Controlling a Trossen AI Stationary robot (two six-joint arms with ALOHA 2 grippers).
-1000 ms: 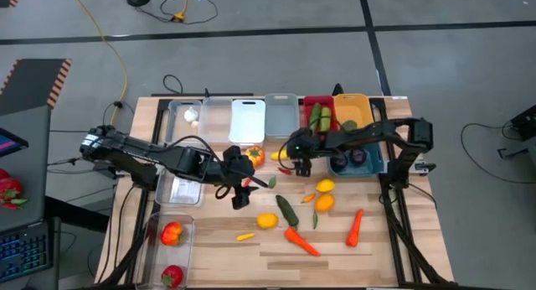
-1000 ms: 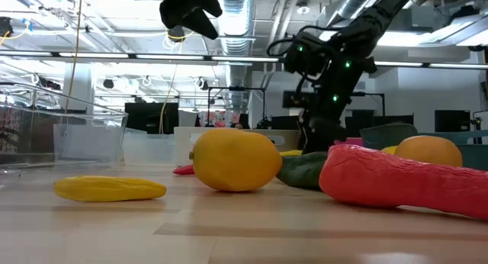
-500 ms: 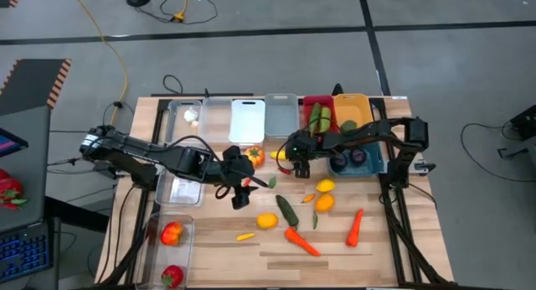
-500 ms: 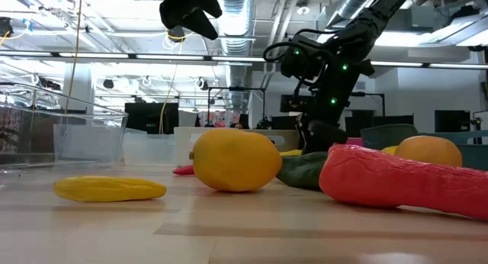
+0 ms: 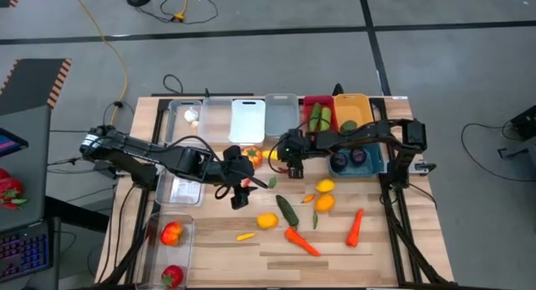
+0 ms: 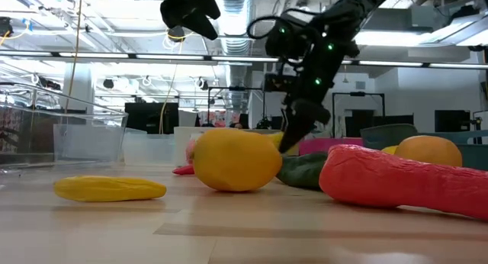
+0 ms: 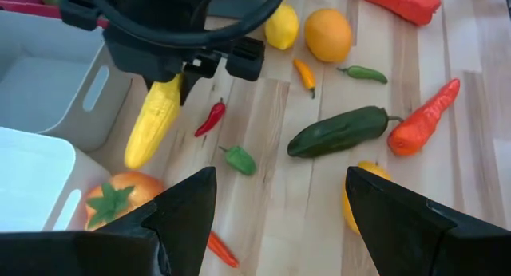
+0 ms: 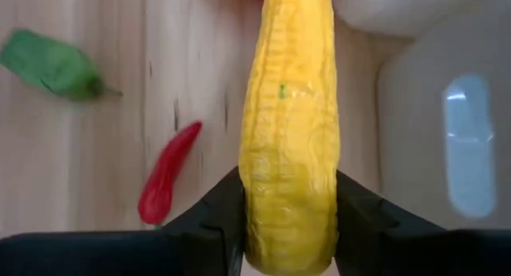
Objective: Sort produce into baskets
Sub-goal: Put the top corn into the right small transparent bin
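Since a second ago, your right gripper (image 8: 289, 228) is shifting leftward across the table's middle and lifting a yellow corn cob (image 8: 289, 124); your left gripper (image 7: 279, 220) is not moving at all.

Counting left to right from above: two red tomatoes (image 5: 172, 233) are sitting in a clear bin (image 5: 149, 256) at the near left corner, and another clear bin (image 5: 174, 194) is lying mostly under the left arm. Along the far edge you are looking at six baskets in a row: a clear one (image 5: 177, 114) with white garlic (image 5: 192, 116), a second clear one, a white one (image 5: 249, 122), a grey one (image 5: 281, 114), a red one (image 5: 310, 101) with green cucumbers, and an orange-yellow one (image 5: 356, 101), with a teal one (image 5: 377, 160) with purple rounds in front of it.

Loose on the wood you are seeing two carrots (image 5: 301, 240), one dark cucumber (image 5: 287, 209), two yellow rounds and one orange round (image 5: 324, 202), one small yellow pepper (image 5: 244, 236), plus a few tiny chilies (too small to count surely).

Your left gripper is hovering with its fingers spread apart, holding nothing, near an orange tomato (image 7: 120, 203). Your right gripper's fingers are pressing both sides of the corn cob, just beside the white basket.
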